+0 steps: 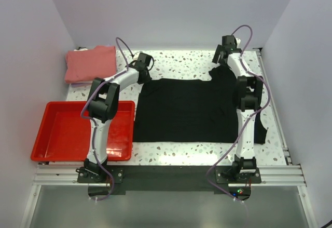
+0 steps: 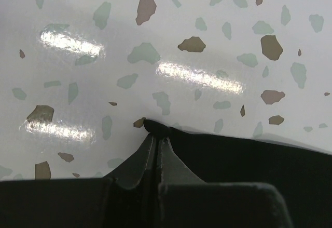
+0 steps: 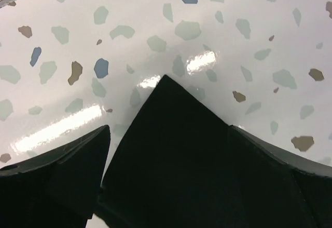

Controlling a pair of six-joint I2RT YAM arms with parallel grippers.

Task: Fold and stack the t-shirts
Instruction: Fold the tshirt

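Note:
The black t-shirt [image 1: 181, 108] lies spread flat in the middle of the table. My left gripper [image 1: 144, 76] is at its far left corner. In the left wrist view the gripper [image 2: 157, 130] is shut on a small bunch of the black cloth [image 2: 249, 160], low on the tabletop. My right gripper [image 1: 218, 63] is at the far right corner. In the right wrist view it [image 3: 168, 129] is open, with a pointed corner of the black shirt [image 3: 171, 176] lying between its fingers [image 3: 78, 155]. The salmon-pink t-shirt [image 1: 91, 63] lies folded at the far left.
A red plastic tray [image 1: 52, 132] stands at the near left beside the left arm. The speckled tabletop [image 1: 181, 62] is walled on three sides. A sleeve of the black shirt [image 1: 261, 129] hangs out near the right arm's base.

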